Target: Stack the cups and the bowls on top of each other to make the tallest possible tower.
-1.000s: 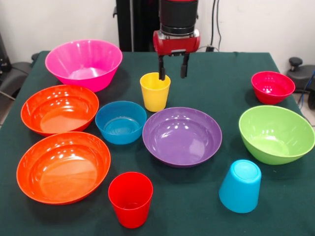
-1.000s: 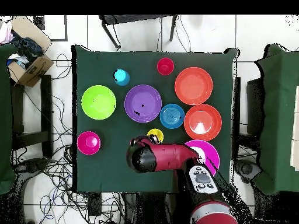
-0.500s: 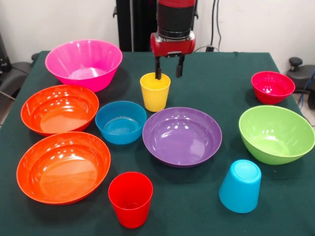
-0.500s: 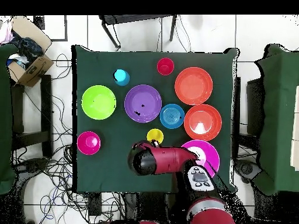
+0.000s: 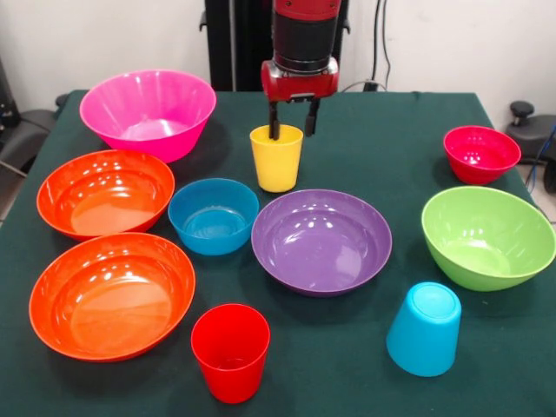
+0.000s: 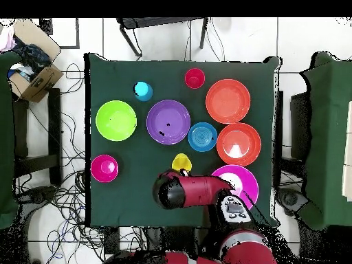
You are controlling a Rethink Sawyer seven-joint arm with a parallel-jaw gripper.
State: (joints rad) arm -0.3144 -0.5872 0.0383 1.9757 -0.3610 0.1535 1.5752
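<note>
My gripper hangs over the yellow cup, which stands upright behind the purple bowl. Its fingers are apart: one tip dips into the cup's mouth, the other is outside the rim on the right. The red cup stands upright at the front. The light blue cup stands upside down at the front right. Two orange bowls, the magenta bowl, the small blue bowl, the lime bowl and the crimson bowl lie apart. Nothing is stacked.
In the overhead view the arm covers the gripper and part of the magenta bowl; the yellow cup shows just beyond it. The green table has bare cloth behind the purple bowl. A cardboard box sits off the table.
The gripper has moved left across the yellow cup's mouth and a little toward the robot. The yellow cup has shifted slightly toward the robot. Nothing else moved.
</note>
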